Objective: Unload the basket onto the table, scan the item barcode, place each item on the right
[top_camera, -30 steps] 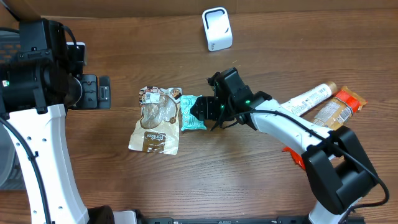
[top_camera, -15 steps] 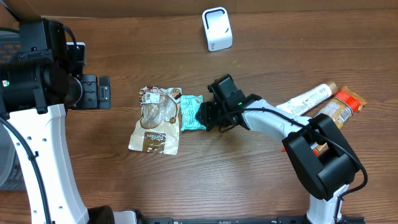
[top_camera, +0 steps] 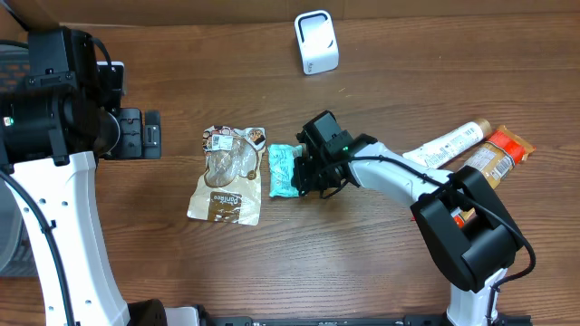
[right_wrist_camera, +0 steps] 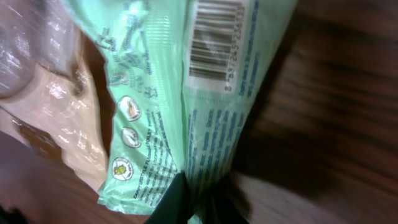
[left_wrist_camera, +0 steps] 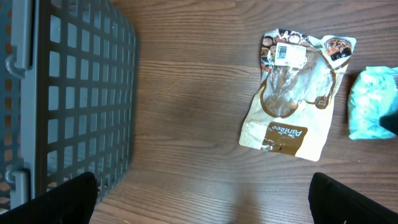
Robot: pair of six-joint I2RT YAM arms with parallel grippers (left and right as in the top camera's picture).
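A mint-green snack packet (top_camera: pixel 282 171) lies on the wooden table beside a brown pouch (top_camera: pixel 227 177). My right gripper (top_camera: pixel 305 172) is shut on the packet's right edge. In the right wrist view the packet (right_wrist_camera: pixel 180 93) fills the frame, its barcode (right_wrist_camera: pixel 214 40) faces the camera at the top, and the black fingers (right_wrist_camera: pixel 177 202) pinch its seam at the bottom. The white scanner (top_camera: pixel 316 43) stands at the back of the table. My left gripper (left_wrist_camera: pixel 202 199) hangs open over bare wood, left of the pouch (left_wrist_camera: pixel 292 93) and the green packet (left_wrist_camera: pixel 373 102).
A grey wire basket (left_wrist_camera: pixel 62 93) sits at the left, under the left arm. A white tube (top_camera: pixel 449 143) and an orange-capped packet (top_camera: pixel 494 156) lie at the right, near the right arm's base.
My right gripper has closed on the green packet, which now looks narrower and bunched at its right edge. The left arm has not moved.
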